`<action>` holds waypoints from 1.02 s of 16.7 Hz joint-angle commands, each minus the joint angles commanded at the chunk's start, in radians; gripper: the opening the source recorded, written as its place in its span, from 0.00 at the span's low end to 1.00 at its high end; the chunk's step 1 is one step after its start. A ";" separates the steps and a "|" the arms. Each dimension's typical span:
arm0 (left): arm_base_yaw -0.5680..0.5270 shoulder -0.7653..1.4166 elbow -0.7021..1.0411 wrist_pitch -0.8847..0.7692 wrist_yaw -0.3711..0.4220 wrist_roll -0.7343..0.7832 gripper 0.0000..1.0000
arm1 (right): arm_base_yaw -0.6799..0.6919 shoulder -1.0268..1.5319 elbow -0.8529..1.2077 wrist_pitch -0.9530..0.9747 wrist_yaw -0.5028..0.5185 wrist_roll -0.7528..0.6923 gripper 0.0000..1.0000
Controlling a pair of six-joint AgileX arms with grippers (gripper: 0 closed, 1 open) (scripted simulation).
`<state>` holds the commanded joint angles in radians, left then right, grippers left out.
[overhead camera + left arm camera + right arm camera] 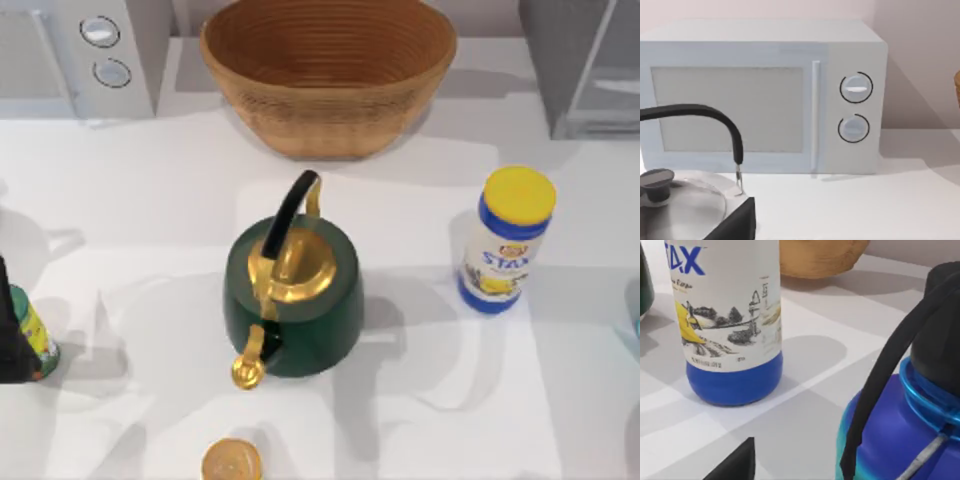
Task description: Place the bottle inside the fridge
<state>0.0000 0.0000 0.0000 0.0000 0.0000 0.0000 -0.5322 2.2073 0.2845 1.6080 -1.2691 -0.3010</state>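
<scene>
Top view, left to right: white microwave [85, 50], green kettle [292, 295], yellow-capped canister [505, 240], fridge [585, 60] at back right. The blue bottle [910, 430] stood on the tabletop [400, 190] near the right pincer [735, 460]; its state cannot be told. Placement appeared outstanding.

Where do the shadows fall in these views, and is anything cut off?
Top view: the kettle and can cast soft, overlapping grey shadows on the table. Right wrist view: the blue bottle is cropped at the frame's edge. Left wrist view: the microwave is evenly lit.
</scene>
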 joint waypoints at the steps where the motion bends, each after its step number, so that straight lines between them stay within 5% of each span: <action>1: 0.000 0.000 0.000 0.000 0.000 0.000 1.00 | 0.003 0.000 -0.001 0.005 0.003 0.005 1.00; 5: 0.000 0.000 0.000 0.000 0.000 0.000 1.00 | 0.003 0.000 -0.001 0.005 0.003 0.005 1.00; 17: 0.000 0.000 0.000 0.000 0.000 0.000 1.00 | 0.003 0.000 -0.001 0.005 0.003 0.005 0.10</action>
<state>0.0000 0.0000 0.0000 0.0000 0.0000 0.0000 -0.5294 2.2070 0.2837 1.6134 -1.2665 -0.2962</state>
